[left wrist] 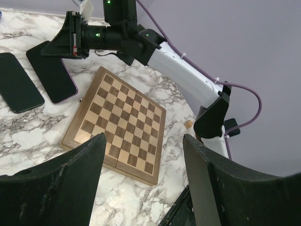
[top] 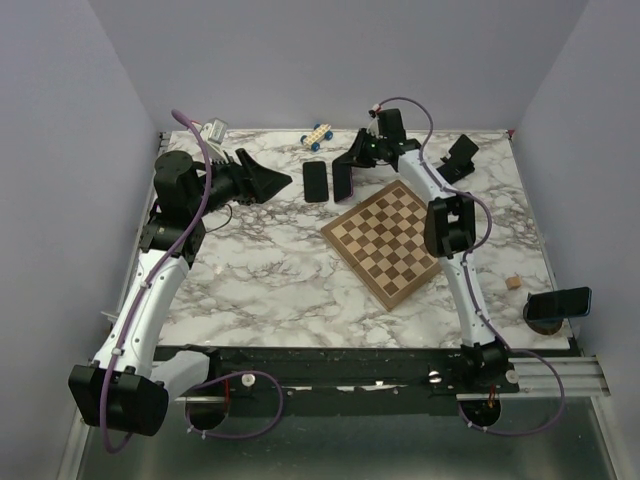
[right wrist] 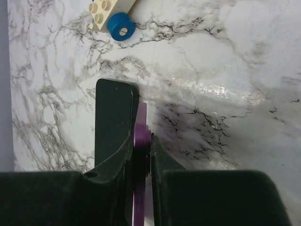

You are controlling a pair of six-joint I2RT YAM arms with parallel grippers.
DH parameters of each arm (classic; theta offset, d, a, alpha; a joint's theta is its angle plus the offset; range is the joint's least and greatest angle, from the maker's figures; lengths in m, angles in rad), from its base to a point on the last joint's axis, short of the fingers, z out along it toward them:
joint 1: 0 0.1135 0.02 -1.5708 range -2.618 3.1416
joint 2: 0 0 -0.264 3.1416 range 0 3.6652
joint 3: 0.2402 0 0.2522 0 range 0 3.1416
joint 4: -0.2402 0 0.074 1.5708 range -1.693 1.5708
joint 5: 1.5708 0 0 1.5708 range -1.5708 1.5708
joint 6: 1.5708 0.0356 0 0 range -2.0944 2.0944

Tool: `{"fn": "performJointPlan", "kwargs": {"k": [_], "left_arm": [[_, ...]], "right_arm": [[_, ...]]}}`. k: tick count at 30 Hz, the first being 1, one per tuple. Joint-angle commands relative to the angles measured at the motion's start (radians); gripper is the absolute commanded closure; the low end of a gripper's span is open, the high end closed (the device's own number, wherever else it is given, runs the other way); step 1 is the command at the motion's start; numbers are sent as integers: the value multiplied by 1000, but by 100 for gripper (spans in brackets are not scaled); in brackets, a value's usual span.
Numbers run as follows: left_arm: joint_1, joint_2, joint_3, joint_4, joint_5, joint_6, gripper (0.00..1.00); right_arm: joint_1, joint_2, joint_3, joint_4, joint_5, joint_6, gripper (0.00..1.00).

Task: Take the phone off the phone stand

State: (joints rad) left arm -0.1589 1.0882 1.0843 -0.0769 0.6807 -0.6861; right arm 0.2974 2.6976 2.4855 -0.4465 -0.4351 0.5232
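With right gripper pinching the slim purple-edged black phone, lower it flat onto the white marbled tabletop; leave left gripper spread.

table showing white marble with grey veining | chessboard showing tan and dark-brown checks inside a brown frame | flat phone showing black | purple-edged phone showing a black face | phone stand showing black | toy car showing cream body, blue wheels | cable showing purple
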Motion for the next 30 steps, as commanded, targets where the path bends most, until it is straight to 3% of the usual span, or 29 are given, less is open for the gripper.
{"fn": "performJointPlan", "kwargs": {"k": [1,10,16,22,25,30], "left_arm": [[4,4,-4,-2,-18,8,25],[5,4,-3,-1,-15,7,25],[5,6,-3,0,-12,5,25],[5,6,-3,0,-8,4,25],[5,6,-3,2,-7,2,25],[5,6,-6,9,-2,-5,25]], "right_arm": [[21,78,14,52,51,-7,94],[28,132,20,163,102,55,94],[48,127,-35,246,133,139,99],[62,94,-128,334,158,263,95],[72,64,-180,366,183,292,78],[75,14,-244,341,257,290,38]]}}
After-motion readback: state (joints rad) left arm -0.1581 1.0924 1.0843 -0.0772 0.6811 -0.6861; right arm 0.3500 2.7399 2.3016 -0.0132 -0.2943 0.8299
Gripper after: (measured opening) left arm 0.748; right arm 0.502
